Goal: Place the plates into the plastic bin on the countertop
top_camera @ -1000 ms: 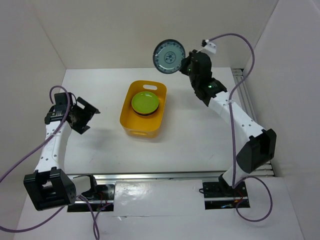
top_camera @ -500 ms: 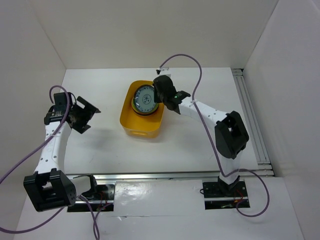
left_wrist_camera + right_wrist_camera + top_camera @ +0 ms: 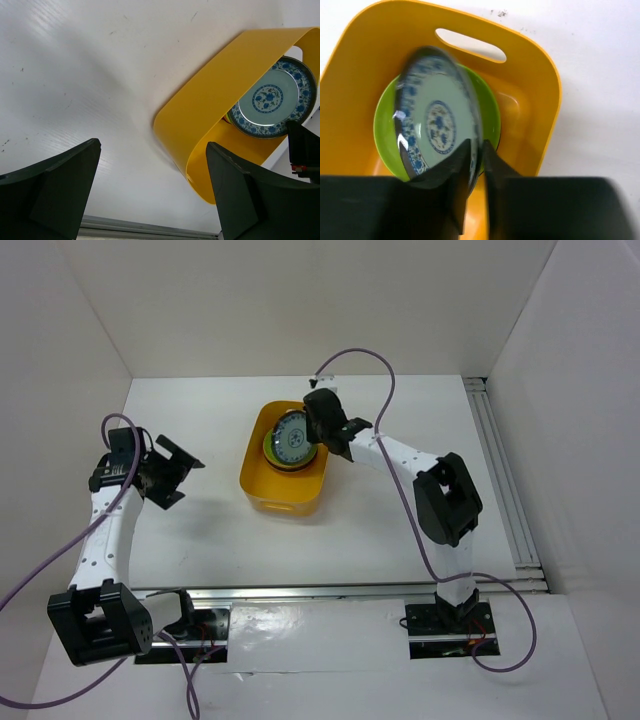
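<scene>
The left arm (image 3: pixel 100 530) and right arm (image 3: pixel 400 452) are both showing slim white links between bulky black joint housings. Just on the near side of the metal rail (image 3: pixel 340 590), black mounting plates are carrying thin reddish wiring. A purple cable (image 3: pixel 385 390) is looping along each arm, ending far beyond the rail in what may be a small white connector. The left gripper (image 3: pixel 152 145) is presenting broad, matte black wedge fingers. The right gripper (image 3: pixel 476 155) is presenting narrower black ones.
</scene>
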Available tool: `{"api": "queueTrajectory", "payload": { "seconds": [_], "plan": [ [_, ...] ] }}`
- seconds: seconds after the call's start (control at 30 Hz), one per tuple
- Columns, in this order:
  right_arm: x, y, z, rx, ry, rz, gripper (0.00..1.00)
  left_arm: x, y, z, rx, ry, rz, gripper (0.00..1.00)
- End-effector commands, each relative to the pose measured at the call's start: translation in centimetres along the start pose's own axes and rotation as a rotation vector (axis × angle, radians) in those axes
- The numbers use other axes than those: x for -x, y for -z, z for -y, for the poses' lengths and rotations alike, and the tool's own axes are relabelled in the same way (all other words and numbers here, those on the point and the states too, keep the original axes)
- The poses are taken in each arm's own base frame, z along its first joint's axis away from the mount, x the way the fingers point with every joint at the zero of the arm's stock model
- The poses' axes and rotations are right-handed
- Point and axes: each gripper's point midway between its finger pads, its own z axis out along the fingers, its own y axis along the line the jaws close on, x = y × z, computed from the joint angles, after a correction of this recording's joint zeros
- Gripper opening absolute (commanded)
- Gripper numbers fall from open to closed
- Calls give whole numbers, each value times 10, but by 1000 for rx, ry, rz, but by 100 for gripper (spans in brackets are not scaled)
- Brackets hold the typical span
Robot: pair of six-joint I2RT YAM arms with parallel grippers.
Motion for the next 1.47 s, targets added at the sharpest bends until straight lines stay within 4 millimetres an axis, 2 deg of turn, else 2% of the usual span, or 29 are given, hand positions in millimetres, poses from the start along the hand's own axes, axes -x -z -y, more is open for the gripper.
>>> {"api": "queueTrajectory", "payload": {
  "seconds": [0.0, 0.07, 0.1, 0.23, 0.27, 0.33, 0.43, 0.47, 0.53, 0.57, 0.6, 0.63, 0.67, 0.7, 0.73, 0.77, 0.8, 0.83, 0.87, 0.9, 0.93, 0.97, 1.0, 1.03, 1.1, 1.13, 1.23, 1.3, 1.43],
  "plan": [
    [29, 9, -17, 65, -11, 63, 26, 2, 7, 10, -57, -8, 13, 100],
    [30, 9, -20, 86, -1, 66, 46, 1, 4, 10, -55, -6, -1, 100],
    [37, 14, -23, 102, 6, 82, 60, 1, 4, 12, -68, -8, -2, 100],
    [61, 30, -48, 182, 31, 130, 100, 0, 5, 19, -106, -32, -11, 100],
    [73, 36, -51, 187, 26, 145, 100, 0, 6, 22, -121, -35, -14, 100],
    [86, 49, -63, 213, 38, 168, 100, 1, 9, 28, -147, -41, -16, 100],
    [119, 80, -68, 226, 20, 232, 100, 1, 10, 34, -166, -52, -28, 100],
    [131, 98, -60, 206, 10, 257, 100, 5, 16, 43, -193, -60, -21, 100],
    [142, 119, -50, 181, -9, 271, 100, 8, 23, 52, -220, -68, -14, 100],
    [157, 138, -33, 166, -37, 294, 100, 10, 27, 57, -238, -74, -9, 100],
    [143, 142, -19, 135, -20, 237, 100, 15, 36, 69, -267, -91, 11, 100],
    [139, 150, -9, 119, -31, 215, 100, 19, 43, 77, -291, -99, 20, 100],
    [145, 173, 2, 114, -52, 226, 100, 21, 49, 85, -312, -147, 36, 100],
    [135, 183, 15, 90, -44, 188, 100, 29, 63, 100, -349, -189, 78, 100],
    [120, 189, 25, 66, -44, 160, 100, 33, 70, 108, -359, -224, 109, 100],
    [116, 201, 32, 57, -44, 162, 100, 37, 75, 113, -365, -259, 137, 100],
    [123, 231, 44, 50, -69, 206, 100, 42, 81, 117, -349, -312, 184, 100],
    [106, 237, 54, 24, -67, 169, 100, 43, 79, 116, -331, -334, 202, 100],
    [104, 249, 62, 12, -68, 171, 100, 45, 80, 117, -321, -355, 225, 100],
    [111, 273, 75, -5, -95, 209, 100, 48, 79, 115, -299, -381, 247, 100],
    [100, 283, 84, -28, -83, 178, 100, 48, 82, 115, -299, -390, 250, 100],
    [97, 292, 95, -52, -86, 172, 100, 48, 85, 116, -305, -391, 257, 100],
    [98, 311, 102, -54, -108, 191, 100, 50, 89, 116, -296, -389, 265, 100],
    [90, 322, 111, -72, -112, 165, 100, 49, 101, 122, -319, -398, 280, 100],
    [87, 341, 119, -78, -126, 173, 100, 54, 122, 120, -311, -393, 335, 100],
    [85, 357, 124, -73, -139, 182, 100, 55, 129, 120, -312, -391, 353, 100],
    [82, 376, 138, -100, -159, 204, 100, 51, 154, 119, -338, -377, 396, 100],
    [81, 382, 140, -98, -161, 211, 100, 47, 156, 114, -339, -378, 397, 100],
    [84, 392, 141, -86, -181, 237, 100, 44, 141, 104, -303, -369, 361, 100]
  ]
}}
